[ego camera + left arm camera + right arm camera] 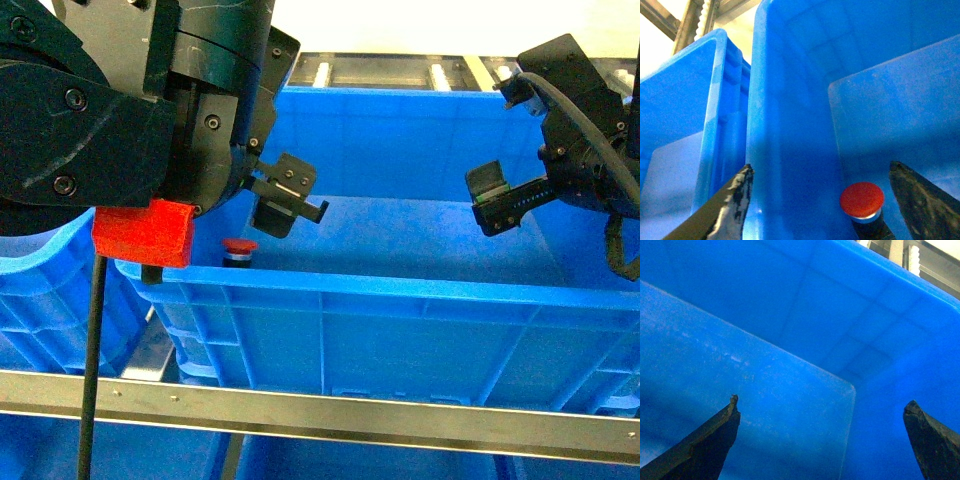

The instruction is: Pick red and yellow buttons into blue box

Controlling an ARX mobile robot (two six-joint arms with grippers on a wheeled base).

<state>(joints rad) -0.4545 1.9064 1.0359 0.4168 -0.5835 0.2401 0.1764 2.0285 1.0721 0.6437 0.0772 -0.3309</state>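
My left gripper (820, 200) has its fingers spread wide with nothing between them; in the left wrist view one dark fingertip (732, 200) hangs over the box's left wall and the other sits low at right. The red button (862, 200) lies between them, nearer the right finger, resting on the floor of the blue box (380, 290) close to its left wall. From the head view I see only its red cap (240, 246) peeking above the near rim, just below the left gripper (288, 200).

My right gripper (820, 440) is also wide open and empty, looking down at bare blue floor and the far corner of the box; in the head view it hangs over the right part of the box (497, 200).

I judge the red one is already delivered, so the step in hand is clearing out and going for the yellow button, which I can't find in any view. To do it well I'd lift the left arm straight up, fingers kept apart, so neither tip catches the wall or nudges the red cap. A second blue crate (685, 125) stands just beside the box on the left; I'd steer clear of its rim.
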